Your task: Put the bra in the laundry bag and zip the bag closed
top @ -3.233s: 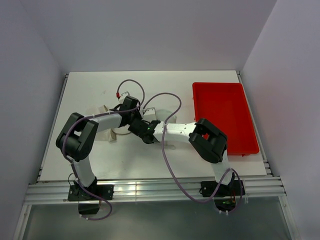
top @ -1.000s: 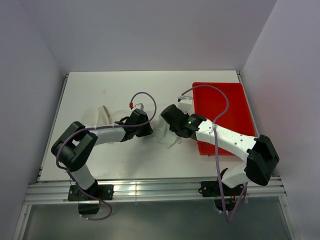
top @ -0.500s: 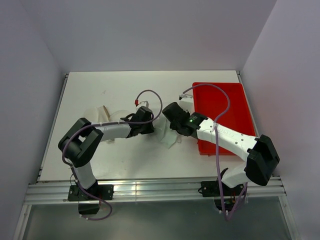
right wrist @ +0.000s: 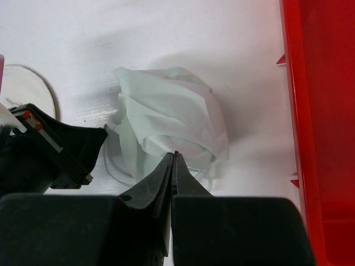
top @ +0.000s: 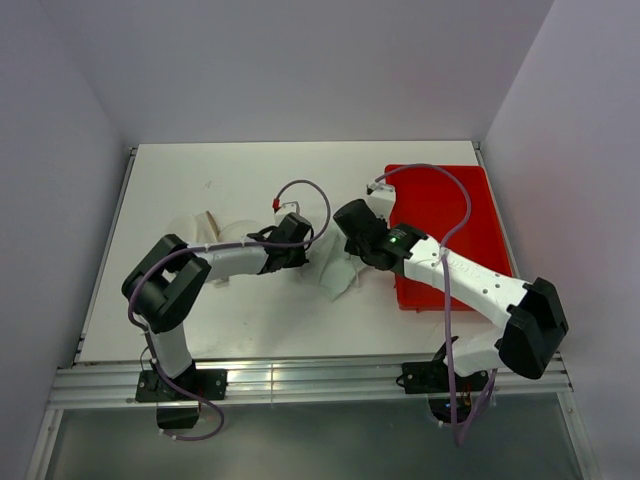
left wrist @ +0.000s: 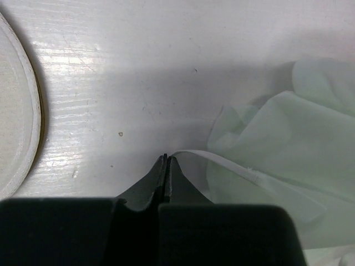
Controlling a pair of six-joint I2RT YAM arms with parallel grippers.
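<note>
The white bra (top: 336,279) hangs crumpled from my right gripper at centre. My left gripper (top: 298,257) is at its left edge, shut on a thin strap (left wrist: 222,162) that runs from its tips (left wrist: 167,158) to the fabric (left wrist: 288,144). My right gripper (top: 352,258) is at the bra's right side, shut, with its tips (right wrist: 173,154) pinching the near edge of the bunched fabric (right wrist: 172,111). The cream laundry bag (top: 196,232) lies left of centre, partly hidden by my left arm. One round face shows in the left wrist view (left wrist: 16,138).
The red tray (top: 450,215) stands at the right, close to my right arm; its rim (right wrist: 291,100) runs just right of the bra. My left gripper's body (right wrist: 61,149) sits right beside the bra.
The left gripper has moved right from the bag to the bra's left edge. The right arm has swung out and shifted slightly up and right, and the bra has shifted a little with it.
</note>
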